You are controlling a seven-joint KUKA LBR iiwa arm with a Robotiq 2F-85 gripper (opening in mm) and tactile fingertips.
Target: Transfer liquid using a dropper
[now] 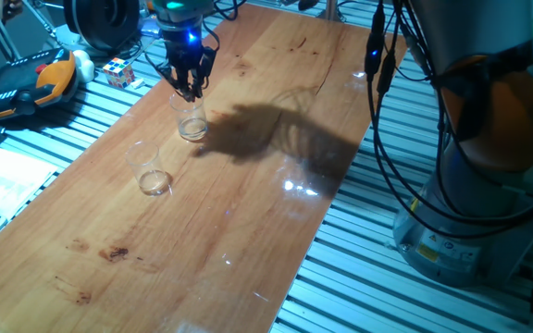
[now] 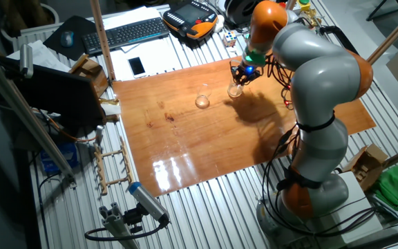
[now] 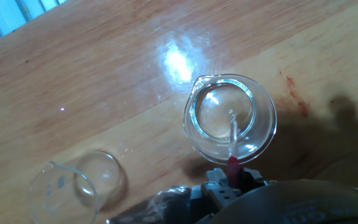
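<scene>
The arm is bent over the desk (image 1: 248,213) with the claw (image 1: 191,91) pointed straight down above a clear cup (image 1: 192,123) at upper left of one fixed view. In the hand view the claw is clenched on the dropper (image 3: 233,146), whose thin tip dips into that cup, above its liquid (image 3: 219,115). A second cup (image 1: 153,176) stands nearby at lower left. No writing can be read. Bare wood is left toward the lower edge.
</scene>
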